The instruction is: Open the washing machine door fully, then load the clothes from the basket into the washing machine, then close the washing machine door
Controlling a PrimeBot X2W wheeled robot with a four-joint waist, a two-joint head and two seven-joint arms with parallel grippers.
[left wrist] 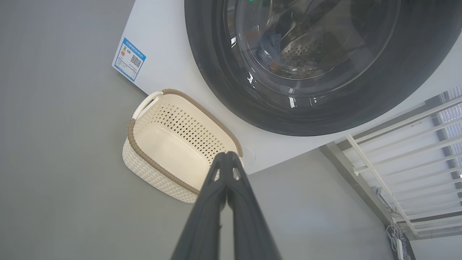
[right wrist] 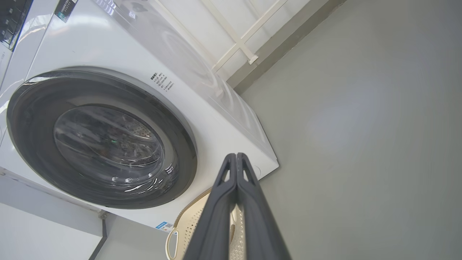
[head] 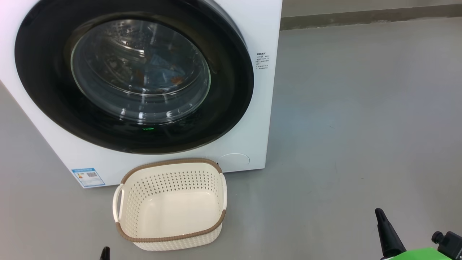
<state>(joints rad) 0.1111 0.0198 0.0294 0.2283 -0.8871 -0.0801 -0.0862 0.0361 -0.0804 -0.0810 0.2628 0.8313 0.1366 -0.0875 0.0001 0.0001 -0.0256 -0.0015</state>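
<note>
Nearest to us, our left gripper [left wrist: 227,154] has its two dark fingers pressed together with nothing between them, and only its tip pokes up at the lower left of the head view. Our right gripper [right wrist: 236,155] is likewise closed tip to tip on nothing. In the head view it rises at the lower right, above a green cover [head: 426,253] on the wrist. Both hang over the grey floor [head: 343,126], well apart from each other.

Just beyond the left gripper stands the basket [head: 169,238], upright on the floor, and we see its pale perforated walls and bare bottom. It sits just in front of the washing machine [head: 260,126], below the door. We cannot tell whether its far rim touches the white front. A blue label sticker [head: 88,177] sits at the machine's lower left corner, and a round cap [head: 234,161] lies behind the basket's right side.

The washing machine door [head: 231,90] lies flush against the front, closed. Through its glass window [head: 119,47] we make out the clothes [head: 164,68] inside the drum, blue with orange spots.

Farthest off, a skirting strip [head: 361,16] runs along the wall.
</note>
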